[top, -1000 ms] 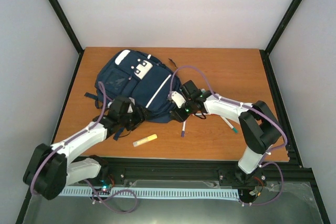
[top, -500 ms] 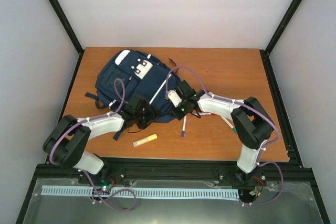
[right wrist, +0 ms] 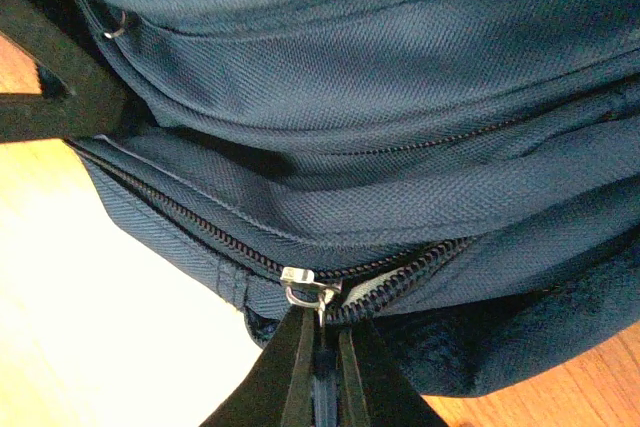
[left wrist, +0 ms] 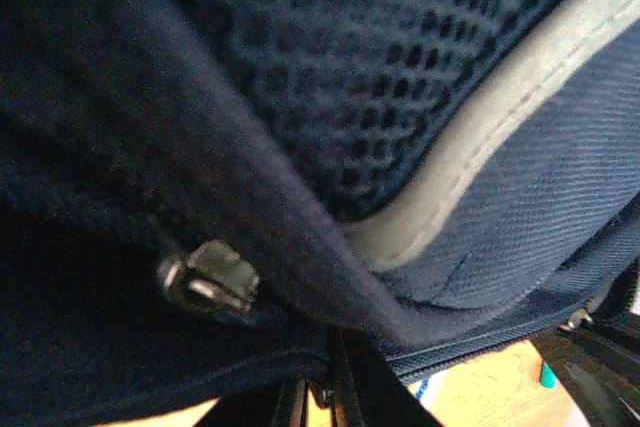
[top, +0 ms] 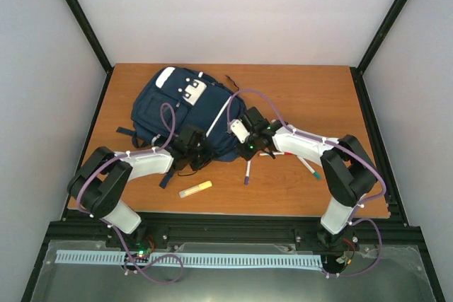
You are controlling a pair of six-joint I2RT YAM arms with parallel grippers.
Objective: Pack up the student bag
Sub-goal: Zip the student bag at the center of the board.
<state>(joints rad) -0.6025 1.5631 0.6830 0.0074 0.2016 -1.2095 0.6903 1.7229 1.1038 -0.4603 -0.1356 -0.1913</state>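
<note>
**Student bag: zip-opening stage, contents nil**

Item: large navy blue soft fabric student bag with white patches and a thin white stripe. It lies flat on the far left part of the wooden bench.

Holds: my right tool is closed on the small metal zip pull at the bag's near edge. My left tool is pinched together on the fabric hem of the bag's near left corner.

Step, as I judge it: opening the bag, with no packing done yet. The next move calls for me to hold the hem firm with the left tool and draw the pull along the teeth with the right, keeping the fabric from bunching.

Contents: the zip gapes slightly beside the pull. Nothing is visible inside.

Loose, outside the bag:
- short yellow stick marker, on the bench just near of the bag
- slim purple-capped pen, near the bag's right corner
- thin pens, further right, partly under my right arm
</note>
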